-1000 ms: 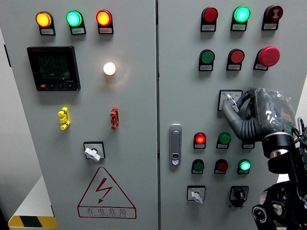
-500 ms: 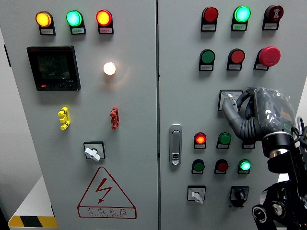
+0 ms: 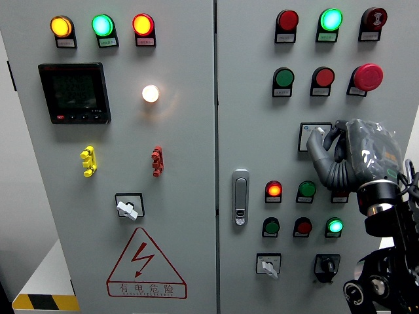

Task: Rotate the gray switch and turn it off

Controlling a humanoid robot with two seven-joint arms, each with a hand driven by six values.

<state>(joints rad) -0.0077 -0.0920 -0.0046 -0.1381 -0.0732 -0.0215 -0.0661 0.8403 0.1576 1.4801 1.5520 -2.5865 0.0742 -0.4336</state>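
Robot's right hand [image 3: 337,154], arm entering from lower right, has fingers curled around gray switch [image 3: 313,136] on right door of control cabinet [image 3: 216,98], gripping it.

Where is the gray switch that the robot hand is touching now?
In the head view, the gray switch is on the right panel door, below the green button and above the lit red lamp, under the right robot hand.

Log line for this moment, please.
right hand | fingers closed over gray switch on right panel door | switch knob hidden | left arm out of view
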